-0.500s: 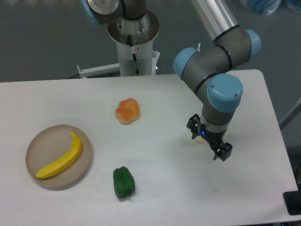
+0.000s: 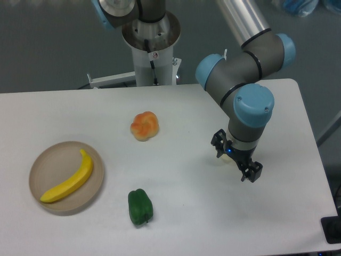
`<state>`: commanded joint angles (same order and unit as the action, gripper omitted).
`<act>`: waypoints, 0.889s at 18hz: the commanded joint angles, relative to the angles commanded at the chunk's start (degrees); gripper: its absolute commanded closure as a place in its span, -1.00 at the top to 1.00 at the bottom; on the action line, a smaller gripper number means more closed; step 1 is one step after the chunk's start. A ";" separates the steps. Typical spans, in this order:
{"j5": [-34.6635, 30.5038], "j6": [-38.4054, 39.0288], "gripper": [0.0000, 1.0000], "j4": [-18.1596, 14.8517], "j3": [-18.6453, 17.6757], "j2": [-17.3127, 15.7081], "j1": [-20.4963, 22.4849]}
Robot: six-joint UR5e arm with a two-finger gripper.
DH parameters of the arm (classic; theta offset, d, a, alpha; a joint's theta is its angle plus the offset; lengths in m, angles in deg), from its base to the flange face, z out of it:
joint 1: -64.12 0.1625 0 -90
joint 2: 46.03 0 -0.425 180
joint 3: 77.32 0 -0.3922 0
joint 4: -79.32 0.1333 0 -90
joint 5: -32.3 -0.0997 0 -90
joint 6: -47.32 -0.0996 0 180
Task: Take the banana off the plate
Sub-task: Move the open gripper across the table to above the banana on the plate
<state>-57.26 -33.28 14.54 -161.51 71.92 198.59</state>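
The bright yellow banana (image 2: pixel 69 181) lies diagonally on the beige-tan plate (image 2: pixel 53 160) at the left front of the white table. My gripper (image 2: pixel 236 158) hangs over the right part of the table, far to the right of the plate. Its two black fingers point down, stand apart and hold nothing.
An orange-yellow lumpy round fruit (image 2: pixel 144 126) sits near the table's middle. A green toy pepper (image 2: pixel 140 207) lies in front, just right of the plate. The robot's base column (image 2: pixel 152 48) stands at the table's back edge.
The gripper has hardly moved. Nothing else has moved.
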 joint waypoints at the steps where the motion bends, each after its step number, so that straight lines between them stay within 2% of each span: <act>1: -0.09 0.17 1.00 0.00 -0.18 0.00 0.00; 2: -0.09 0.35 1.00 -0.09 -0.44 0.00 0.00; 5: 0.70 3.94 1.00 -0.09 -2.63 -2.71 -1.66; 9: 0.70 14.73 1.00 -0.17 -4.92 -4.92 -8.07; 16: 0.88 28.46 1.00 0.09 -6.86 -5.01 -18.18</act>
<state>-56.38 -4.82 14.63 -168.37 66.91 180.41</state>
